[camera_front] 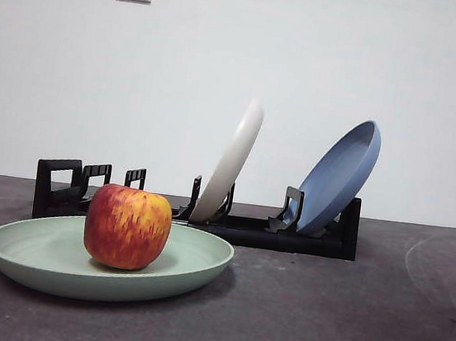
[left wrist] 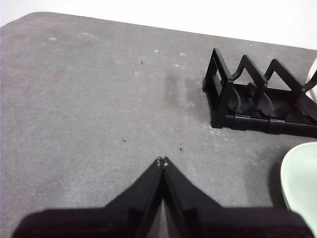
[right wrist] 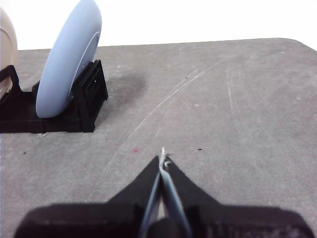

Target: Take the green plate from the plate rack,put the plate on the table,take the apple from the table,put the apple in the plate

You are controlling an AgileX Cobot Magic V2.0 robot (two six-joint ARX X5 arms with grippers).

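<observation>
The red apple [camera_front: 127, 226] with yellow streaks sits in the pale mint-green plate [camera_front: 192, 259], which lies flat on the dark grey table [camera_front: 343, 318] in front of the black plate rack [camera_front: 311, 239]. The left wrist view shows the plate's edge [left wrist: 303, 183] and the rack's handle end [left wrist: 257, 96]. My left gripper [left wrist: 162, 161] is shut and empty above bare table, away from the plate. My right gripper [right wrist: 162, 158] is shut and empty above bare table, beside the rack's other end [right wrist: 84, 99]. Neither arm shows in the front view.
A cream-white plate [camera_front: 231, 159] and a blue plate [camera_front: 339, 177] lean in the rack's slots; the blue one also shows in the right wrist view [right wrist: 69, 64]. A white wall with two sockets stands behind the table.
</observation>
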